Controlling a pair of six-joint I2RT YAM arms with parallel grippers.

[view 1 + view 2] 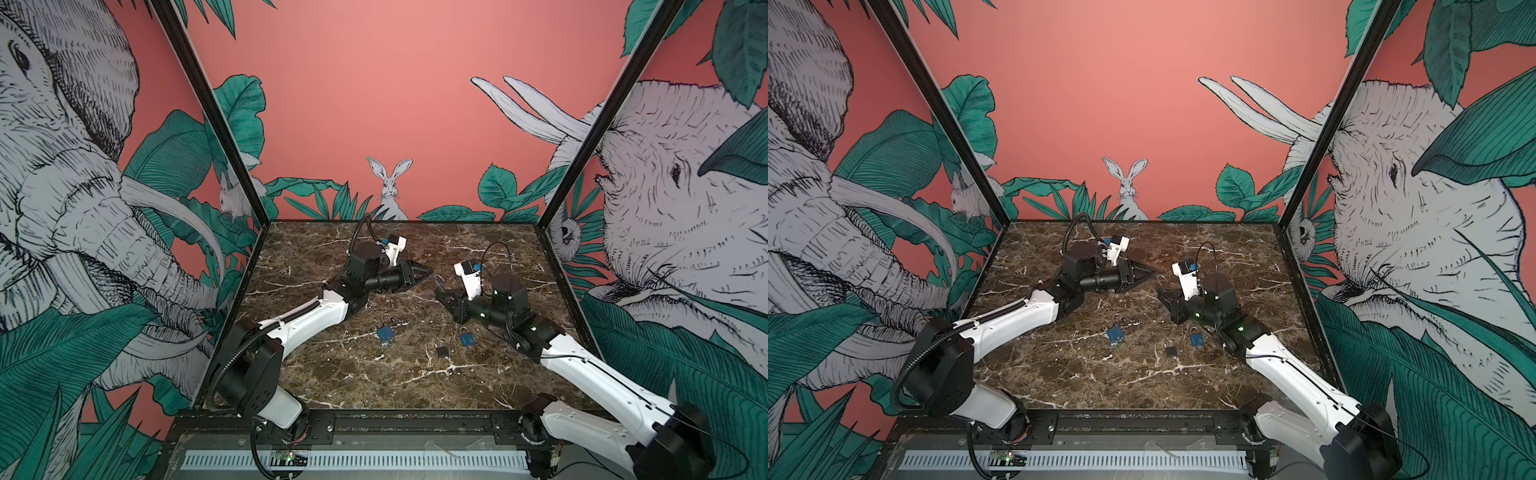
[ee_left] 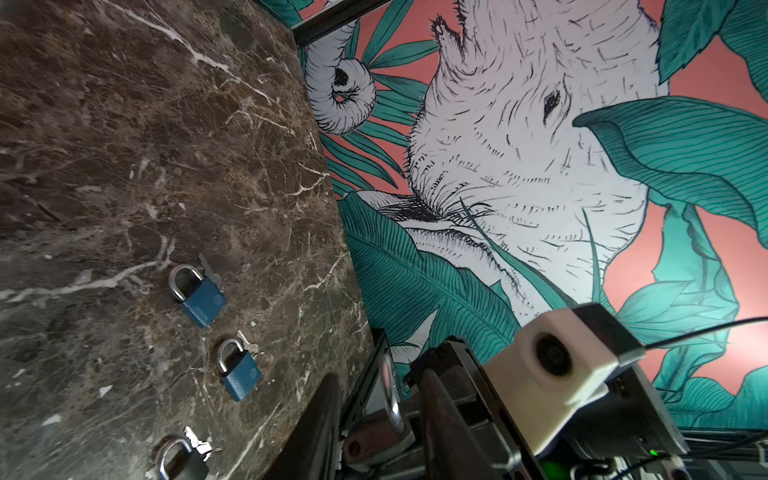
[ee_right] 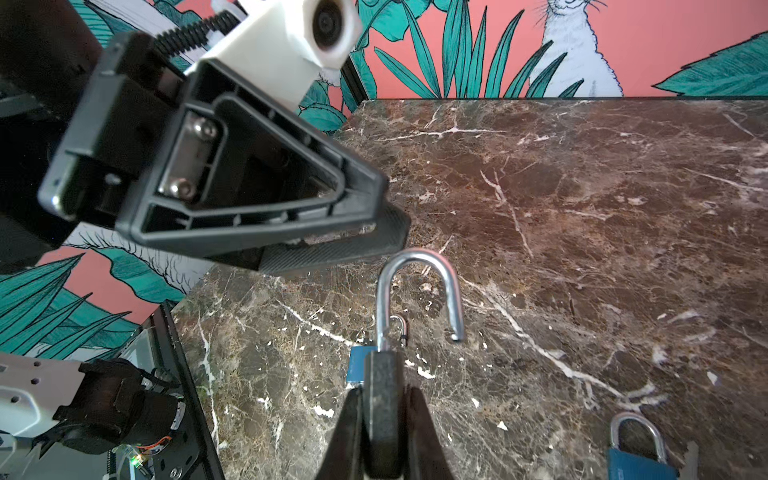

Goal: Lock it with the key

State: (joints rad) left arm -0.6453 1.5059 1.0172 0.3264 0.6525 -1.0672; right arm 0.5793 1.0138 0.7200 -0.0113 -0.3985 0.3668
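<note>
Worked above a brown stone table (image 1: 374, 386) with white cracks. Had the left claw (image 3: 392, 216) near the top of the hoop (image 3: 415, 255) but not touching, fingers (image 3: 332, 249) a little apart, gripping nothing. Had the right claw (image 3: 384, 399) clamped tight on the lock (image 3: 381, 370), up off the table, near the middle, between the two arms. Counted three other locks (image 1: 442, 351) flat on the table, nearer the front. Seemed to be at the closing step, not yet done. Needed to hold the body firm with the right claw, with no slipping. Needed to turn the hoop with the left claw till lined up with the body, loose end right over the hole. Then needed a slow, straight push on the top of the hoop, down till shut. Should have pushed with a flat side, so as not to slide off the round metal. Should have turned the key last. Looked small and dark in the body, seen from the thin edge, dull and a bit scuffed. Had a shiny silver hoop, pulled up and open, turned sideways to the body. Showed the loose end (image 3: 457, 334) hanging in the air, off to one side, away from the hole. Could not find this lock's own key in any view.
</note>
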